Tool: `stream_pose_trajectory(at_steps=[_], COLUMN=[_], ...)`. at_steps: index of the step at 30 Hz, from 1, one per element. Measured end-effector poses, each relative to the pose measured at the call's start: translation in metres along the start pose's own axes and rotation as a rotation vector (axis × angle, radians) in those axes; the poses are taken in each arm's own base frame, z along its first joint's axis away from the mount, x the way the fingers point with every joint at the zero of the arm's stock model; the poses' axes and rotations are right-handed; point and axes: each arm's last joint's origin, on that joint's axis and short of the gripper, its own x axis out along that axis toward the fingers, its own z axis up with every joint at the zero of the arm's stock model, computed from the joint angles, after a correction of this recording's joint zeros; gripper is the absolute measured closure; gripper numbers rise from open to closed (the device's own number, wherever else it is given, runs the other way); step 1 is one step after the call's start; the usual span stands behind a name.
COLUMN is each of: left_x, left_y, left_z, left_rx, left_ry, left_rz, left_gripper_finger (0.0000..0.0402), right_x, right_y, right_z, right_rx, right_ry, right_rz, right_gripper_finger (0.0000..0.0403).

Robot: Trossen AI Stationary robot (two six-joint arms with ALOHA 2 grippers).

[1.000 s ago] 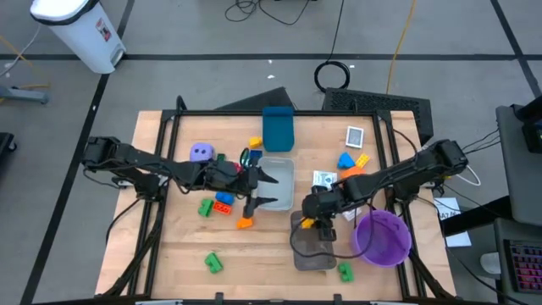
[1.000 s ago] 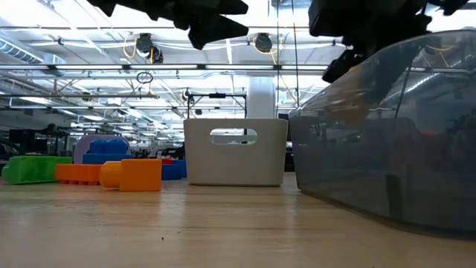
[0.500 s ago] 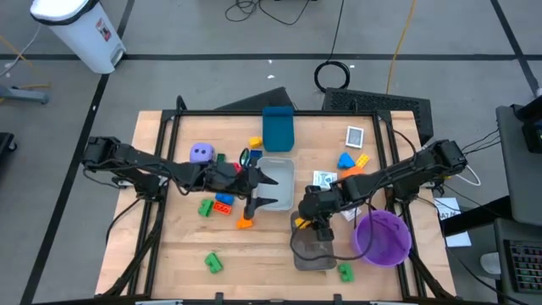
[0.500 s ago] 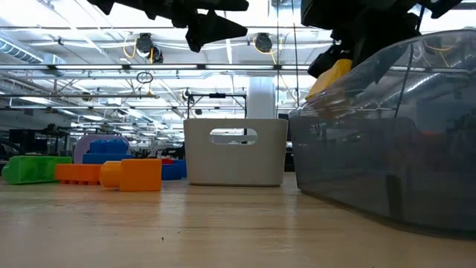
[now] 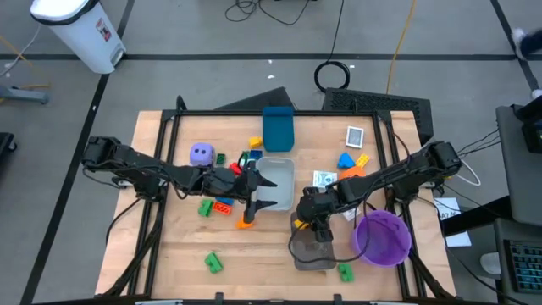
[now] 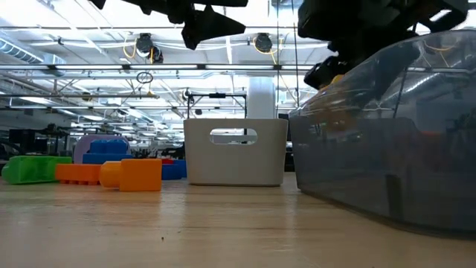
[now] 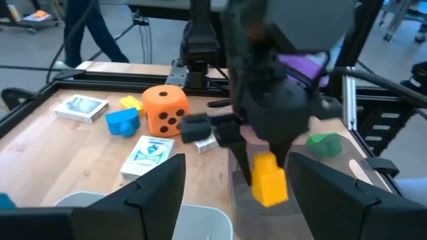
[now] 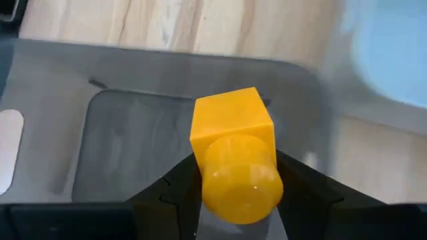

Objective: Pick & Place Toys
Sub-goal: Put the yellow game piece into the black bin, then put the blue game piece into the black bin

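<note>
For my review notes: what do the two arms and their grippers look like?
Both arms are matte black with jointed, rounded segments. The left gripper has two flat, tapered black fingers. The right gripper has matching dark angular fingers. No markings are visible.

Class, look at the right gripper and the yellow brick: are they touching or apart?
Touching. In the right wrist view, the right gripper has both dark fingers pressed against the yellow brick, holding it above the grey tray.

The counter [image 5: 178,246] is pale matt wood with visible grain; the yellow brick [image 8: 233,160] is smooth glossy plastic; the grey tray [image 8: 73,133] is smooth, translucent plastic.
</note>
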Motion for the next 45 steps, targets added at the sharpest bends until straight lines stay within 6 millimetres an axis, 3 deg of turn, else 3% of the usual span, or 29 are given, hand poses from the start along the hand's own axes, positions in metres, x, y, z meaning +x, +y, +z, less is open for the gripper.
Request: stream_pose_trajectory(at_steps=[10,26,31,37,41,45], left_x=[0.0,0.0,0.0,0.0,0.0,-0.003], left_y=[-0.001,0.0,0.0,0.002,0.0,-0.012], left_z=[0.0,-0.001,-0.001,0.001,0.004,0.012], left_rx=[0.001,0.006,0.008,-0.002,-0.041,-0.039], left_ry=[0.001,0.004,0.003,-0.01,-0.044,-0.169], left_rz=[0.008,0.008,0.009,0.014,-0.001,-0.02], left_gripper_finger=[0.0131,0.0131,0.0131,0.0131,0.0131,0.0131], right_x=[0.016,0.014,0.0,-0.035,-0.055,-0.061], right_y=[0.001,-0.013,-0.011,-0.006,0.001,0.009], right_z=[-0.002,0.001,0.006,0.01,0.01,0.003], right_rx=[-0.012,0.008,-0.018,-0.045,-0.061,-0.117], right_ry=[0.038,0.015,-0.048,-0.169,-0.255,-0.398], right_rz=[-0.008,-0.018,-0.016,-0.026,-0.145,-0.27], right_gripper_finger=[0.0249,0.0202,0.0198,0.0207,0.0215,0.0222])
